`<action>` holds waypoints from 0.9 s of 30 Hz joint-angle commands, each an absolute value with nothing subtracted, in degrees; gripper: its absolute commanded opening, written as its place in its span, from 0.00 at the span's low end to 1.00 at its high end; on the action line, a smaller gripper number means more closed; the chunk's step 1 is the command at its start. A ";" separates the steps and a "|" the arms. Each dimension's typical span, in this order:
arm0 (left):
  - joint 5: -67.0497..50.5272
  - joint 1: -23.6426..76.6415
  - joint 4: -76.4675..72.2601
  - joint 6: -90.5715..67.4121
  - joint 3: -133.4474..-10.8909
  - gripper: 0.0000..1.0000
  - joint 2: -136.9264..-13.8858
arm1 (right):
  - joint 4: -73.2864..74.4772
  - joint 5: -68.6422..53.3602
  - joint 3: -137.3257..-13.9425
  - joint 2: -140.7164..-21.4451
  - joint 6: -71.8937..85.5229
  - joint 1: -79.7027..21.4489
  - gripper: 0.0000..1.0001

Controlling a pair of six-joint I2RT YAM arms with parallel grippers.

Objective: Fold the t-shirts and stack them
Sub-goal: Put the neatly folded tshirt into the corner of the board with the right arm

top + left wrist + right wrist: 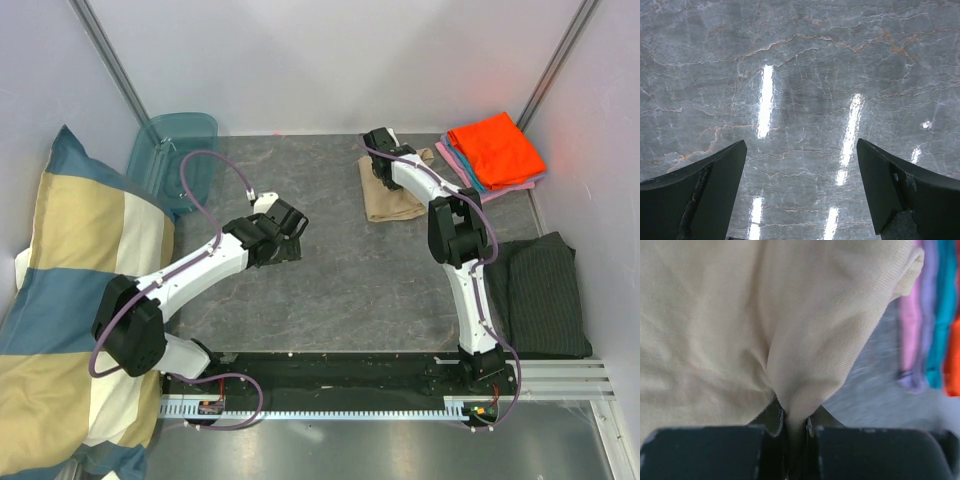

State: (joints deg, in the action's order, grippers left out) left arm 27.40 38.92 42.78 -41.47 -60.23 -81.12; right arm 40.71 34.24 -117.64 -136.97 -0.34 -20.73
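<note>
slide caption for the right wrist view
Right gripper shut on a fold of the tan t-shirt, folded stack beside it.

**One overhead, two close**

The top camera looks down from above the near edge over the grey marbled tabletop [330, 290]. The left wrist camera faces it close up. The right wrist camera sits tight on the plain tan cotton t-shirt [715, 315], shared with the top view.

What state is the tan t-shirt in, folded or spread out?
Folded: the tan t-shirt forms a small compact rectangle beside the coloured stack, and the right jaws are shut on a pleat of it.
</note>
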 commanded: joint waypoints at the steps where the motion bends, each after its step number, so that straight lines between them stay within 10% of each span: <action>1: 25.32 37.62 41.40 -39.11 -61.35 1.00 -83.67 | 36.76 49.20 -120.85 -139.91 -12.98 -18.55 0.00; 27: 19.16 34.89 39.29 -38.41 -66.09 1.00 -95.54 | -4.22 61.87 -123.14 -140.19 -49.57 -16.09 0.00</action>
